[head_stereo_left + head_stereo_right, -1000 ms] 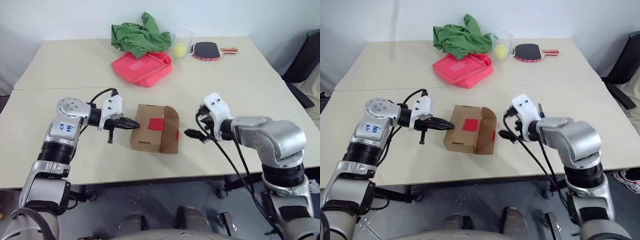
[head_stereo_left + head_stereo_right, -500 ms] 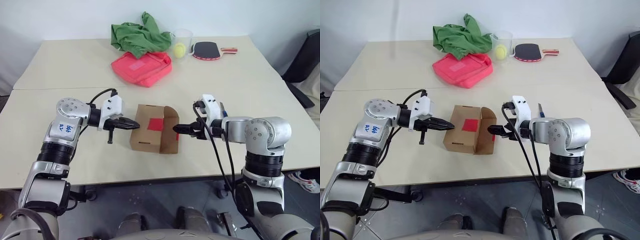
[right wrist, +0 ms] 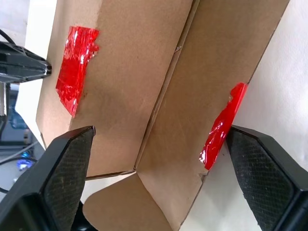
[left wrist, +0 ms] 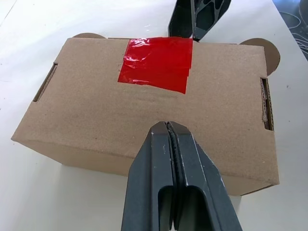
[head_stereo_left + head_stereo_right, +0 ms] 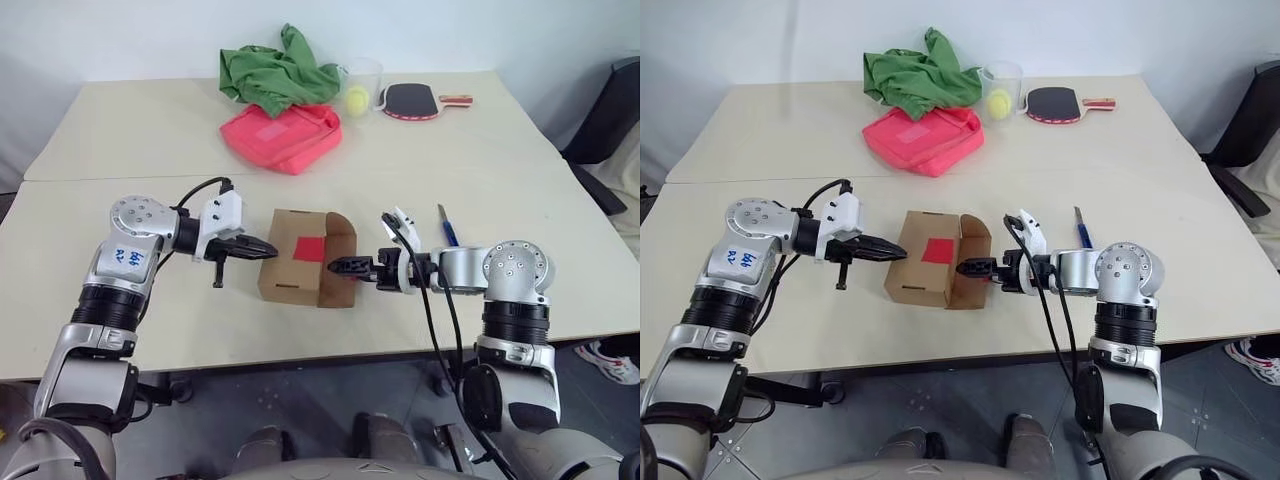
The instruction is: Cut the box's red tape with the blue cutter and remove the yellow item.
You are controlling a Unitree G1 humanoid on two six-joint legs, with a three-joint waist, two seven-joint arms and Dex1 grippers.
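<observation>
The left gripper [image 5: 268, 250] is sitting clenched, its two black fingers pressed flat together with nothing between them, the tip hovering at the left edge of the box [image 5: 298, 266], touching or just short of it. It is keeping the same place as a second ago. The box is a small brown cardboard carton with matte, slightly fibrous faces, rounded flaps and slot tabs, resting on the pale table [image 5: 150, 130] between the two arms. The red tape [image 5: 311, 247] is lying glossy and wrinkled on its top face, and a second torn strip is hanging down the right side. The right gripper [image 5: 336, 266] is standing spread wide, its textured black fingers [image 3: 65, 178] straddling the box's right end without gripping it; a second ago it was hanging off to the right, well clear of the box, and it has since swung in, dropped and rolled. The blue cutter [image 5: 446, 229] is lying slim and pen-like on the table just beyond the right forearm, now uncovered.
</observation>
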